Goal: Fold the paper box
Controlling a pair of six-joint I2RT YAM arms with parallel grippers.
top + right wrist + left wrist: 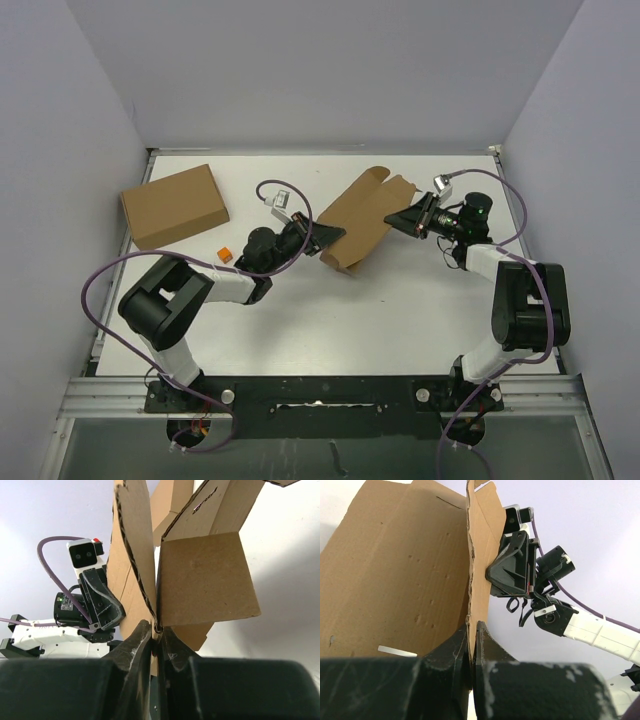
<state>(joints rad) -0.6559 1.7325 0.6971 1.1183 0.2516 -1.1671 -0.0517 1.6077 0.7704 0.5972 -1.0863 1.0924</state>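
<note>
The paper box (362,217) is a brown die-cut cardboard sheet with flaps, held tilted above the table's middle between both arms. My left gripper (327,235) is shut on its near-left edge; in the left wrist view the fingertips (481,632) pinch a thin upright panel (479,570). My right gripper (398,219) is shut on its right side; in the right wrist view the fingers (142,635) clamp folded layers below a square flap (205,577). Each wrist view shows the other gripper beyond the cardboard.
A larger plain brown cardboard box (174,205) lies at the back left. A tiny orange cube (225,254) sits on the white table (400,320) beside the left arm. Purple cables loop around both arms. Walls enclose the table on three sides.
</note>
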